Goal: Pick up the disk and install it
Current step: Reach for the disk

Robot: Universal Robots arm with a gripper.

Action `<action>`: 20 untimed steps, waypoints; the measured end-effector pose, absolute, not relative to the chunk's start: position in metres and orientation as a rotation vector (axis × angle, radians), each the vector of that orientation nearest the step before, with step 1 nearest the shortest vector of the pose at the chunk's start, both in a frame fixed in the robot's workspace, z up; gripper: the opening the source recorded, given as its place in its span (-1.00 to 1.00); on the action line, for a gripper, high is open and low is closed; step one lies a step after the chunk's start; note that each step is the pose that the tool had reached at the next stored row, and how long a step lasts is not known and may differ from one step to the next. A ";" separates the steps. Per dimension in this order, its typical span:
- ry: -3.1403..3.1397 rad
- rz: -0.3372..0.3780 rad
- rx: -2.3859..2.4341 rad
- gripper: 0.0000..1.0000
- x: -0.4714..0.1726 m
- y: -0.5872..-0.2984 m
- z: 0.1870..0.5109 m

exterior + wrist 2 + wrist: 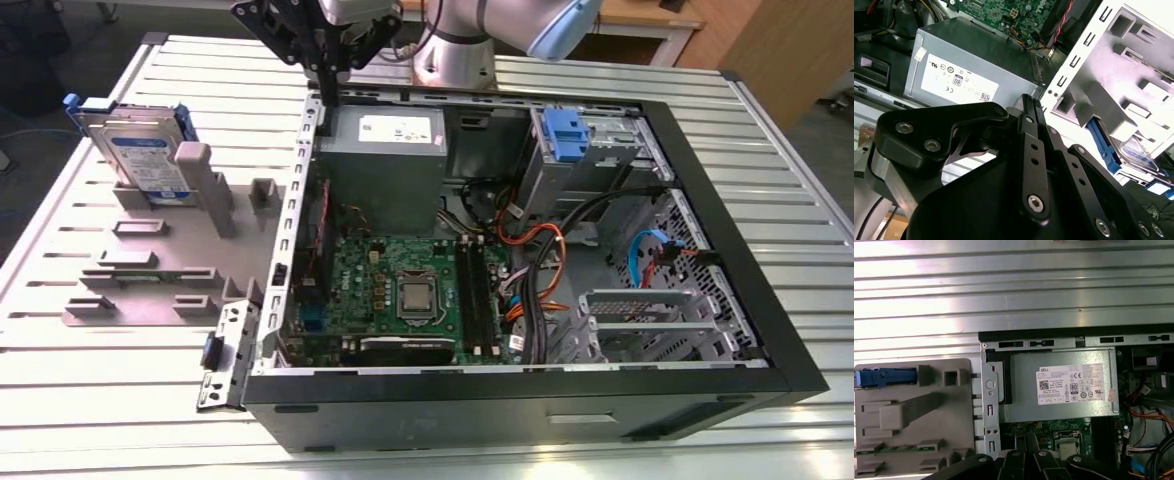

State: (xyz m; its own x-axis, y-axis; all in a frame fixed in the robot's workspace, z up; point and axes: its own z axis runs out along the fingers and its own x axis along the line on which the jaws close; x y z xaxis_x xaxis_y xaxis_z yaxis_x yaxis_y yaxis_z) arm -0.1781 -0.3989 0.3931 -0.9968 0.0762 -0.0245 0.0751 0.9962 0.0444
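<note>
One disk [144,150] is my concern. It stands on edge in the grey fixture [160,280], propped against a post [195,170], on the exterior view's left of the open case [747,300] and well apart from me. My gripper [327,85] hangs over the case's rear wall, near the power supply [387,150]. Its jaws are pressed together and hold nothing, as both wrist views suggest. I judge the disk stiff and rather heavy for its size, a metal slab that won't give under a squeeze. Its smooth faces and label could slide if I pinch lightly or off-centre. The blue frame [80,103] round its edge looks like thin plastic that may flex or unclip, so I would not trust it with the weight. The upper part stands free above the fixture. The soundest hold seems to be there, across the two flat faces and near the middle of the top edge, so it hangs straight. I'd treat it as fragile to knocks.
</note>
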 end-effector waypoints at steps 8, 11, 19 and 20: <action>3.112 0.068 0.118 -0.70 -0.183 -0.399 0.393; 3.112 0.068 0.118 -0.70 -0.184 -0.399 0.393; 3.112 0.068 0.118 -0.70 -0.188 -0.399 0.393; 3.112 0.068 0.118 -0.70 -0.189 -0.399 0.393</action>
